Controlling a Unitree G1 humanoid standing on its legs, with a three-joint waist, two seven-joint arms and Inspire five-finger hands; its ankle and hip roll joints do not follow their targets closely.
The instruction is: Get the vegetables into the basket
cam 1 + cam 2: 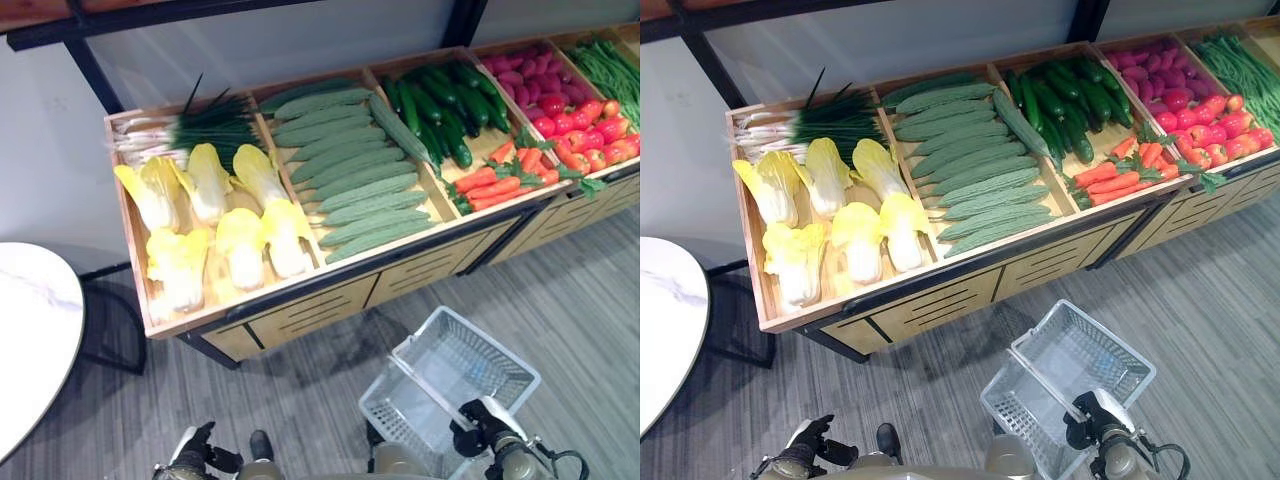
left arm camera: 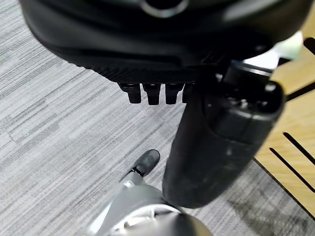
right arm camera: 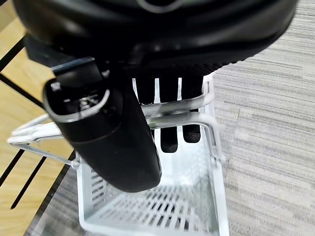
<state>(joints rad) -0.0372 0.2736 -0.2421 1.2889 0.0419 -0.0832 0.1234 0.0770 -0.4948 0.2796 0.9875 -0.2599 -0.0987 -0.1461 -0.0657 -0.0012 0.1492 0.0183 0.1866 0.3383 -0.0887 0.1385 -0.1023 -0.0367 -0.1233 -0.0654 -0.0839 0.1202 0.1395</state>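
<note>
A wooden stand [image 1: 330, 305] holds vegetables in compartments: pale yellow cabbages [image 1: 230, 210] and green onions [image 1: 190, 125] at the left, light green gourds [image 1: 350, 170], dark cucumbers [image 1: 445, 105], carrots [image 1: 500, 180], tomatoes [image 1: 590, 130] and green beans [image 1: 610, 60]. A white plastic basket [image 1: 400, 400] hangs low in front of the stand, empty. My right hand [image 3: 113, 142] is curled round the basket's handle [image 3: 192, 103]; it also appears in the left eye view [image 1: 480, 425]. My left hand [image 1: 190, 450] hangs at the lower left over the floor with fingers relaxed, holding nothing [image 2: 221, 142].
A white round table [image 1: 30, 330] stands at the left, with a dark frame [image 1: 115, 330] beside it. Grey carpet [image 1: 560, 300] lies between me and the stand. The stand's front edge runs slantwise across the view.
</note>
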